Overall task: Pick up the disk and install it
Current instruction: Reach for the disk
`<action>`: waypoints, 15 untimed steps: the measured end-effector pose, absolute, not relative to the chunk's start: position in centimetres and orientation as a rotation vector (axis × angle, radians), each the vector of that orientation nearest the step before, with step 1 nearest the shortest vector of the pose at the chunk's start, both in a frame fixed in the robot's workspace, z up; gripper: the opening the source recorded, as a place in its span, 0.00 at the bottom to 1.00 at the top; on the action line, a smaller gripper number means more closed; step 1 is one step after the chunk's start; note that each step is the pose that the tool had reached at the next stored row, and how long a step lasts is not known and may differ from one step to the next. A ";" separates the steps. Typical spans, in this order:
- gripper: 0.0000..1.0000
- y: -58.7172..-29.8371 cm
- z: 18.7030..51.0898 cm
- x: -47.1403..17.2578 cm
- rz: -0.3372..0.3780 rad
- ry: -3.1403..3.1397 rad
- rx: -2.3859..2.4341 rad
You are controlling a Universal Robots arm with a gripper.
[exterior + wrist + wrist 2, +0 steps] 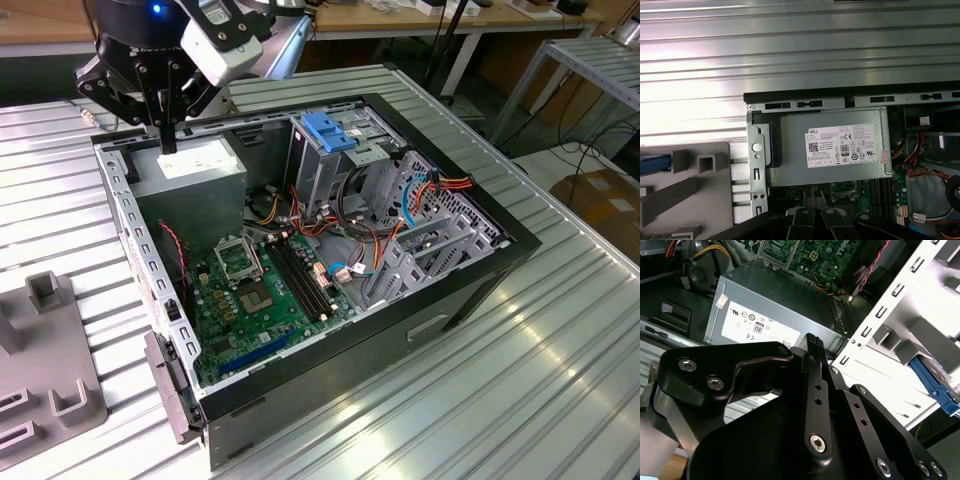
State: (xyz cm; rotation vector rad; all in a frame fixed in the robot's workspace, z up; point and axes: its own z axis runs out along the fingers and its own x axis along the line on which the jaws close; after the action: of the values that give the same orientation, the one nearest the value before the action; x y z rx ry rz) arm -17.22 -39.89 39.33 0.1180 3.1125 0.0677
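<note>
- Ribbed metal desk (520, 400) carries open computer case (330, 370), lying on its side.
- Inside case: green motherboard (255, 300); grey power supply (190, 185) in corner, white label facing up.
- Grey holder (45, 395) on desk beside case, at exterior view's left.
- End effector (167, 135) hangs just above power supply, fingers drawn narrow together, nothing between them.
- Disk (652, 164): blue rail edge seen at holder in first wrist view, outside case, well apart from end effector.

Black hand (168, 138) just above the grey power-supply box (200, 168) inside the open computer case (350, 362)
</note>
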 end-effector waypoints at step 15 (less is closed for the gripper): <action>0.10 -39.9 39.3 -18.2 0.068 3.112 0.118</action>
State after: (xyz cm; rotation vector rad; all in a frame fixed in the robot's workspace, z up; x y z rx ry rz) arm -18.21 -39.89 39.33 0.1180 3.1125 0.0677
